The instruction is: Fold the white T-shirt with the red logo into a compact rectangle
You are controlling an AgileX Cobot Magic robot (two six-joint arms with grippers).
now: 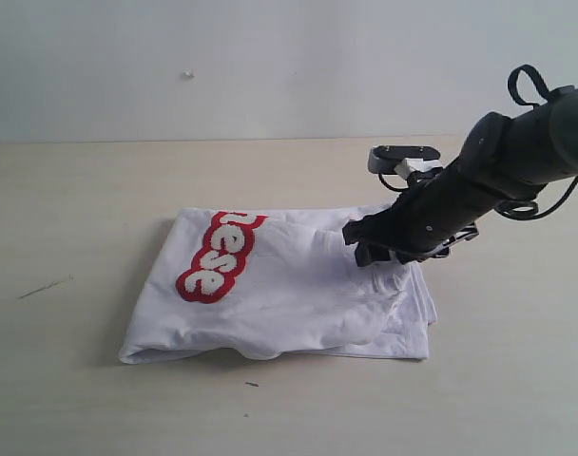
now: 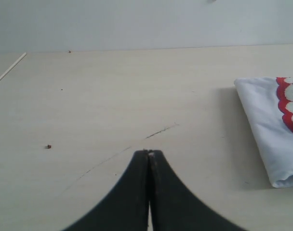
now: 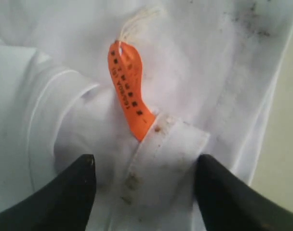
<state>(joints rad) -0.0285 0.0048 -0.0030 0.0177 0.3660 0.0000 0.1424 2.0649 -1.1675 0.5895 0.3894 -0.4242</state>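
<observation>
The white T-shirt (image 1: 289, 285) lies folded into a rough rectangle on the table, with the red logo (image 1: 218, 256) face up near its left edge. My right gripper (image 1: 365, 247) is down on the shirt's right part. In the right wrist view it (image 3: 145, 161) stands open, its fingers (image 3: 79, 183) apart over a stained ribbed fold, just short of the orange neck tag (image 3: 129, 96). My left gripper (image 2: 149, 152) is shut and empty above bare table, with the shirt's (image 2: 267, 125) edge and the logo (image 2: 291, 103) off to one side. The left arm does not show in the exterior view.
The pale wooden table (image 1: 80, 209) runs back to a white wall (image 1: 270, 57). A thin dark scratch (image 1: 44, 287) marks the table left of the shirt. A small white-and-black part (image 1: 400, 157) on the right arm sticks up behind the shirt.
</observation>
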